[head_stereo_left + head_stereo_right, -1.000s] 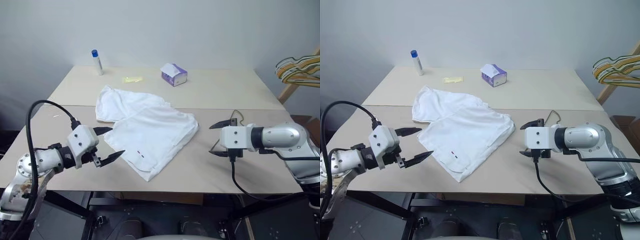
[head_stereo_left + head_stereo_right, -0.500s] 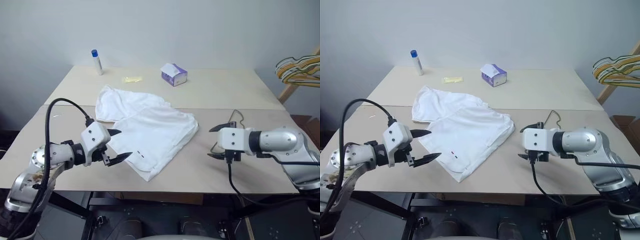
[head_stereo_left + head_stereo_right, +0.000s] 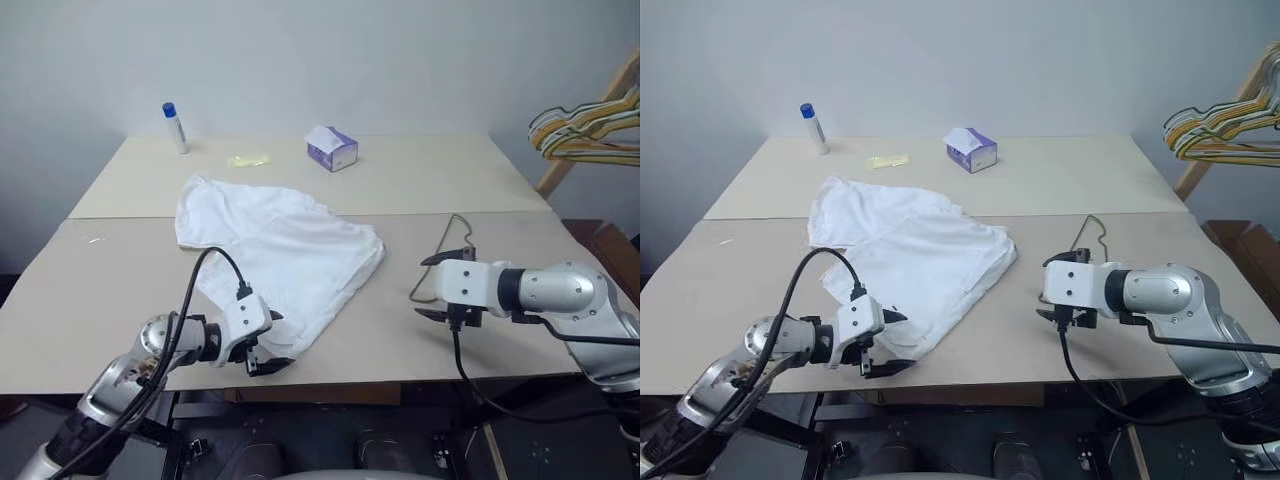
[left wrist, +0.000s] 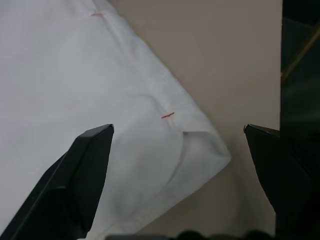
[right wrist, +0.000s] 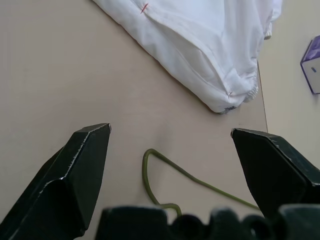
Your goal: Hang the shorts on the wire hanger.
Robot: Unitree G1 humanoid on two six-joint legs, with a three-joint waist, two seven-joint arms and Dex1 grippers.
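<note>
Head views: the white shorts (image 3: pixel 275 250) lie flat in the middle of the table (image 3: pixel 520 340), with the left gripper (image 3: pixel 268 345) spread open at their near corner and the right gripper (image 3: pixel 432 286) open above the wire hanger (image 3: pixel 452 235), which lies on the table just right of the shorts. Left wrist view: the two black fingers (image 4: pixel 75 180) stand wide apart on either side of the folded hem corner of the shorts, which bears small red marks. Right wrist view: the open fingers (image 5: pixel 70 180) frame a rounded corner of the hanger on the bare tabletop, the waistband end of the shorts lying beyond it.
</note>
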